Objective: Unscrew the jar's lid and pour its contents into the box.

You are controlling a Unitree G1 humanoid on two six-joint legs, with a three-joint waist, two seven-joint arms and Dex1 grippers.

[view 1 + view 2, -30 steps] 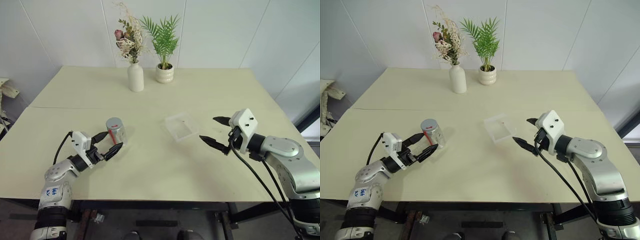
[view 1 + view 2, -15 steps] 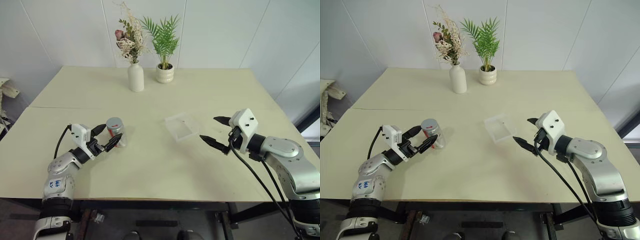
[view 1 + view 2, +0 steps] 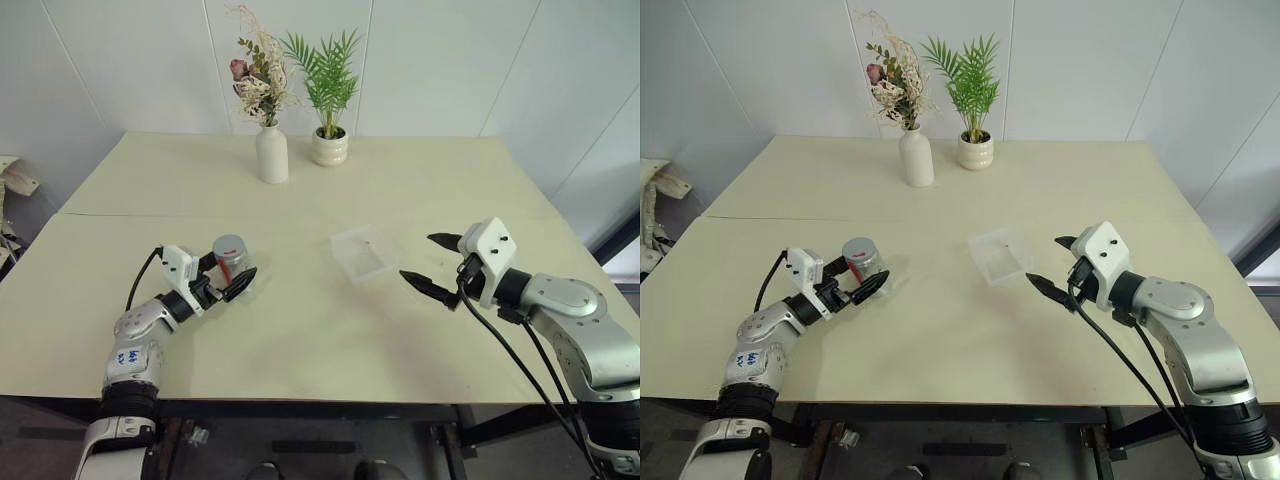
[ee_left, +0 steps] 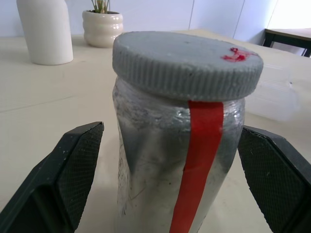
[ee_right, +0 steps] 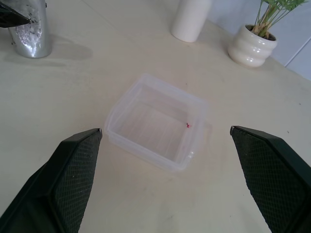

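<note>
Jar (image 4: 177,160) upright on table (image 3: 300,330), lid (image 4: 187,63) on, between wide-open left hand (image 3: 228,277) fingers, untouched. Looks light, rigid, slick; grip body below ribbed cap. Right hand (image 3: 432,262) open, empty, near box (image 3: 364,253).

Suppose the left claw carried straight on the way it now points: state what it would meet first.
Most likely the jar. The left claw is open, its black fingers standing either side of the jar with gaps showing, so nothing lies between. Behind the jar, the box comes next.
</note>
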